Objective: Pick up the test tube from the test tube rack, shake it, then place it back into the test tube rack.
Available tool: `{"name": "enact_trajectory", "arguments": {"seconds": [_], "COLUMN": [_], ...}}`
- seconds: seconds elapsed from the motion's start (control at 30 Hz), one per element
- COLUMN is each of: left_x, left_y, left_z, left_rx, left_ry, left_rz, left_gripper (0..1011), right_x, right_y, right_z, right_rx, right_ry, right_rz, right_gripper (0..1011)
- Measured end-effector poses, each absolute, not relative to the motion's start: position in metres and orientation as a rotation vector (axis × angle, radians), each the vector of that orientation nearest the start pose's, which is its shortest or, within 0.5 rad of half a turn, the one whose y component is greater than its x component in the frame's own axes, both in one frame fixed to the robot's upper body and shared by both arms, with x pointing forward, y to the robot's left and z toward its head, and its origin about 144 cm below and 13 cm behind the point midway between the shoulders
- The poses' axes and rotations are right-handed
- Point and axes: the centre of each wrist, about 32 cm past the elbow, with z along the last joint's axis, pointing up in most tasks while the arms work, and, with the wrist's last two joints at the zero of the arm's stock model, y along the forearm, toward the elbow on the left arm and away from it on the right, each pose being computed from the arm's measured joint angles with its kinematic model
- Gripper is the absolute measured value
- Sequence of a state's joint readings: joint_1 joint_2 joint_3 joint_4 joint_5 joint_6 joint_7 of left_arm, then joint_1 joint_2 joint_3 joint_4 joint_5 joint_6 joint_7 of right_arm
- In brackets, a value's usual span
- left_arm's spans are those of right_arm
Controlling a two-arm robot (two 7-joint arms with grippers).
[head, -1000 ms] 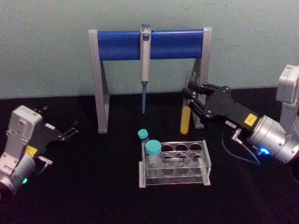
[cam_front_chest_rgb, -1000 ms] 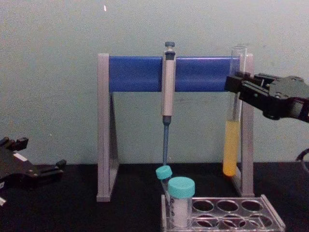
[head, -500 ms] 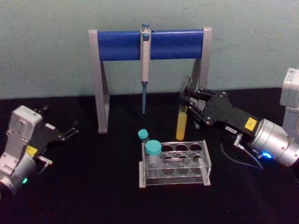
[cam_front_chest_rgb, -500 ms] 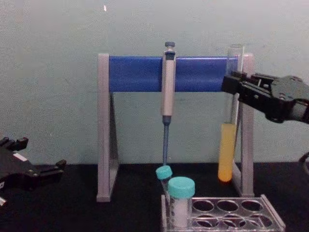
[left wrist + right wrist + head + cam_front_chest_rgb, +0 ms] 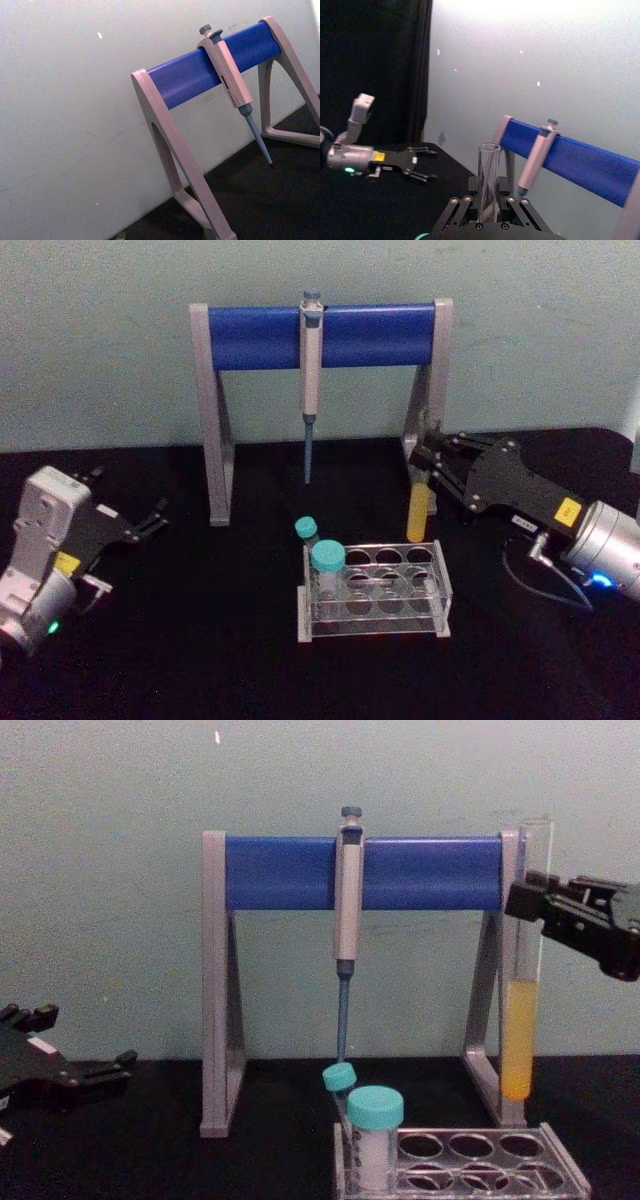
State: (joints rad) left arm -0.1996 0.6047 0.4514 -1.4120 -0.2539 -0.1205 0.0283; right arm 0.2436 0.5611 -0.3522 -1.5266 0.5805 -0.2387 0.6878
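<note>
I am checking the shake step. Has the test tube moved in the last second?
Yes. In the chest view the test tube, held in the right gripper, went right: from left of the stand's right leg to right of it.

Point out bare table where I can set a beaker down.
Widest bare table lies between the left hand and the test tube rack, in front of the pipette stand's left leg. Crowded: behind the rack's right end, where the right hand holds the test tube by the stand's right leg.

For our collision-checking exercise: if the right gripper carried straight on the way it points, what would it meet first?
Probably the pipette or the stand's left end, beyond the right gripper and its test tube; depth is unclear.
</note>
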Motion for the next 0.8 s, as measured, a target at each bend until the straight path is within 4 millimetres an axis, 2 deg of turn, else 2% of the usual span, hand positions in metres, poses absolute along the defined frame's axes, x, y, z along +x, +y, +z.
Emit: {"name": "enact_trajectory", "arguments": {"seconds": [0.43,0.8], "left_x": [0.489,0.489], "left_y": [0.310,0.310], "left_z": [1.140,1.140], "left_rx": [0.304,0.304], "left_ry": [-0.285,-0.285], "left_rz": [1.248,1.248], "left_gripper": [1001,1001], "right_x": [0.519,0.532], "right_y": [-0.297,-0.284], "right_z": [1.203,1.203], "right_rx": [0.111,0.143], "right_ry": [-0.220,-0.195], "right_rz": [-0.685,-0.612], "right_gripper": [232,232]}}
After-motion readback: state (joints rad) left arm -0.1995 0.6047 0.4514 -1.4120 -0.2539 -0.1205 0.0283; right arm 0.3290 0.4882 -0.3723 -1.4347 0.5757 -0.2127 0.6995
